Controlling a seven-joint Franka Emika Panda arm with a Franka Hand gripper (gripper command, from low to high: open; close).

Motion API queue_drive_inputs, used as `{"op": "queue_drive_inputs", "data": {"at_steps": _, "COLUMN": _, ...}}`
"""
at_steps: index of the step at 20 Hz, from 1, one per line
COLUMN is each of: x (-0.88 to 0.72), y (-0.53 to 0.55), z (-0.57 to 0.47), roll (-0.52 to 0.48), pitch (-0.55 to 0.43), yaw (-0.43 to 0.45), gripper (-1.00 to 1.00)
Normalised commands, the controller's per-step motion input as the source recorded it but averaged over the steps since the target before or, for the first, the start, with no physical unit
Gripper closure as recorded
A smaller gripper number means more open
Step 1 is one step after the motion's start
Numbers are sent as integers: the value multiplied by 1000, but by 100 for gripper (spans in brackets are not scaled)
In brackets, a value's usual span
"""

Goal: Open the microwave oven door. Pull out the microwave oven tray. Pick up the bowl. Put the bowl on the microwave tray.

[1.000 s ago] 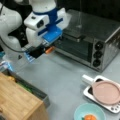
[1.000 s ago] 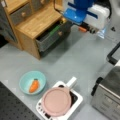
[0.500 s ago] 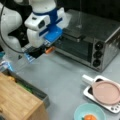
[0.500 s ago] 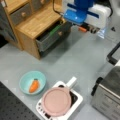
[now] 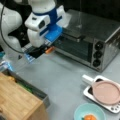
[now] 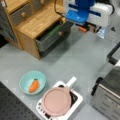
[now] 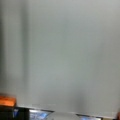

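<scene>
No brand, label or writing can be read on anything here.

My gripper point(image 5: 37, 51) sits in the upper left of a front view, over the grey tabletop point(image 5: 65, 75) just off the left end of the microwave oven point(image 5: 92, 42); its fingers are spread. It also shows at the top of a front view point(image 6: 91, 27), beside the wooden drawer cabinet point(image 6: 30, 25).

The microwave oven door point(image 5: 73, 47) stands upright against the oven's front, its bar handle along the top edge. The microwave oven tray is not visible.

The bowl point(image 6: 32, 82) rests on the tabletop at the lower left of a front view with an orange carrot point(image 6: 34, 85) lying in it; it also shows at the bottom edge point(image 5: 90, 113). Just beside it, a white electric cooktop carries a pink pan with a stubby handle.

The cabinet's grey drawer point(image 6: 50, 37) is pulled out, with something green inside.

My wrist view shows mostly plain grey surface.
</scene>
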Motion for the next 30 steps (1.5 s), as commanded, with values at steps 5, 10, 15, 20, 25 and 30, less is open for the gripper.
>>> {"op": "queue_drive_inputs", "data": {"at_steps": 5, "x": 4, "y": 57, "z": 156, "roll": 516, "pitch": 147, "yaw": 41, "gripper": -100}}
{"op": "queue_drive_inputs", "data": {"at_steps": 10, "x": 58, "y": 69, "z": -11, "roll": 399, "pitch": 107, "yaw": 63, "gripper": -100}}
{"op": "queue_drive_inputs", "data": {"at_steps": 15, "x": -8, "y": 162, "z": -19, "roll": 393, "pitch": 99, "yaw": 60, "gripper": -100}}
{"op": "queue_drive_inputs", "data": {"at_steps": 20, "x": -40, "y": 180, "z": -8, "roll": 283, "pitch": 69, "yaw": 33, "gripper": -100}}
{"op": "queue_drive_inputs", "data": {"at_steps": 25, "x": -42, "y": 258, "z": -51, "roll": 158, "pitch": 19, "yaw": 3, "gripper": -100}}
{"op": "queue_drive_inputs", "data": {"at_steps": 30, "x": -20, "y": 400, "z": -88, "roll": 117, "pitch": -5, "yaw": -36, "gripper": -100}}
